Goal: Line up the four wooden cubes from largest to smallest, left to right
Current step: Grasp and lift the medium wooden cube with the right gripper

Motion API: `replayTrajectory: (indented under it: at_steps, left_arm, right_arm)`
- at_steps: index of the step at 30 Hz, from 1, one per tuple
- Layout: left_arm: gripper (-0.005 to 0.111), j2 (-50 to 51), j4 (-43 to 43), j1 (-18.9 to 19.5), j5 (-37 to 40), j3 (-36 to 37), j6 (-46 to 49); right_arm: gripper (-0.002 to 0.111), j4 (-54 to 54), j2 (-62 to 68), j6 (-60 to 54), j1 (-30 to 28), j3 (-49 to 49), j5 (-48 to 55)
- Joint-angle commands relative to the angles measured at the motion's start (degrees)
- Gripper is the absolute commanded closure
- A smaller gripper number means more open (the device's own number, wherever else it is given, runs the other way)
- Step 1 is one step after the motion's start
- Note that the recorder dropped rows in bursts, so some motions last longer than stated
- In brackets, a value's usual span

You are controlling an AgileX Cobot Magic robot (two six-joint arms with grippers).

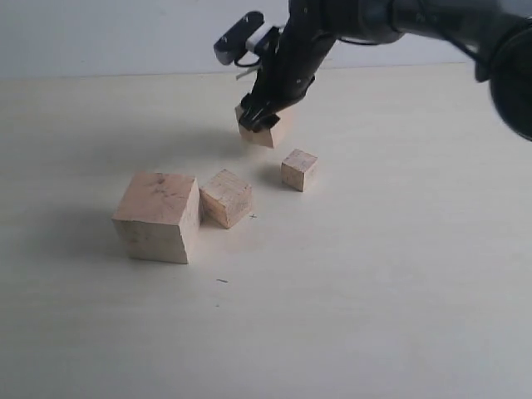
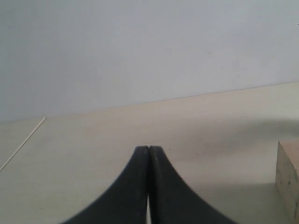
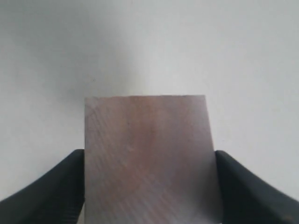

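The largest wooden cube (image 1: 158, 214) stands at the left, with a mid-sized cube (image 1: 226, 198) touching its right side. The smallest cube (image 1: 298, 169) sits farther right and back. My right gripper (image 1: 256, 116) is shut on a fourth mid-sized cube (image 1: 266, 132), held behind the others; it is lifted off the table. In the right wrist view that cube (image 3: 148, 158) fills the space between both black fingers (image 3: 51, 186). My left gripper (image 2: 148, 148) is shut and empty above the table, with one cube's edge (image 2: 287, 179) beside it. The left arm is out of the exterior view.
The pale tabletop (image 1: 374, 291) stretches wide to the right and front. A light wall (image 1: 100, 33) rises behind the table's back edge. The right arm (image 1: 432, 25) reaches in from the upper right.
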Motion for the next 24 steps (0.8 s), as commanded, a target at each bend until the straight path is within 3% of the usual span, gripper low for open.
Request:
replayTrajectory:
  at_steps: [1, 6, 10, 16, 24]
  left_arm:
    - [0.107, -0.40, -0.08, 0.06, -0.22, -0.01, -0.09]
    - [0.107, -0.40, -0.08, 0.06, -0.22, -0.01, -0.09]
    - [0.107, -0.40, -0.08, 0.06, -0.22, -0.01, -0.09]
    - [0.107, -0.40, -0.08, 0.06, -0.22, -0.01, -0.09]
    - [0.107, -0.40, -0.08, 0.06, -0.22, -0.01, -0.09]
  right_arm:
    - [0.106, 0.23, -12.63, 0.36, -0.24, -0.30, 6.51]
    - [0.106, 6.56, -22.57, -2.32, -0.13, 1.84, 16.39]
    - [0.106, 15.12, -28.63, -9.32, 0.18, 12.16, 16.70]
    - [0.106, 21.20, -33.67, -16.86, 4.17, 31.42, 4.73]
    - [0.106, 22.13, -29.02, -18.28, 11.26, 41.84, -4.62]
